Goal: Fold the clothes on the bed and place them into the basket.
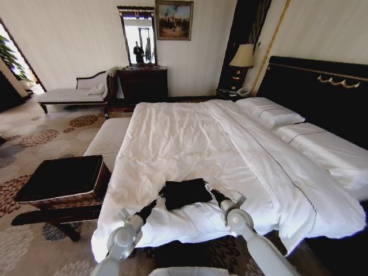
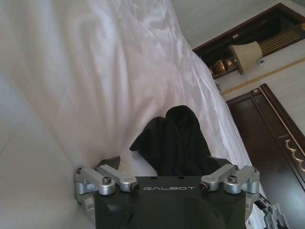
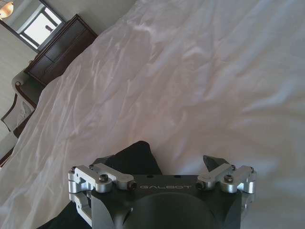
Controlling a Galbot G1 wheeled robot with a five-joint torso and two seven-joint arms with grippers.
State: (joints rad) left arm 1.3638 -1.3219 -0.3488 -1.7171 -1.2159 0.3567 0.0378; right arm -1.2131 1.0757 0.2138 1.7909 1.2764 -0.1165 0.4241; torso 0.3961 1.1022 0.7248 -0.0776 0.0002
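Observation:
The clothes (image 1: 187, 192), one black T-shirt folded into a small bundle, lie on the white duvet of the bed (image 1: 190, 132) near its front edge. My left gripper (image 1: 161, 195) is at the bundle's left edge and my right gripper (image 1: 209, 188) at its right edge. Seen from the left wrist, the left gripper (image 2: 162, 164) is open with the black cloth (image 2: 174, 138) lying between its spread fingers. From the right wrist, the right gripper (image 3: 157, 164) is open on the duvet, and the cloth (image 3: 136, 157) touches one finger (image 3: 104, 162). The basket (image 1: 63, 183), brown wicker with black lining, stands left of the bed.
The basket rests on a dark wooden stand (image 1: 49, 217) over patterned carpet. A pale striped bench (image 1: 108, 138) runs along the bed's left side. White pillows (image 1: 270, 111) and the black headboard (image 1: 322, 95) are at the right. A chaise (image 1: 72, 94), dresser (image 1: 142, 83) and lamp (image 1: 242, 56) line the far wall.

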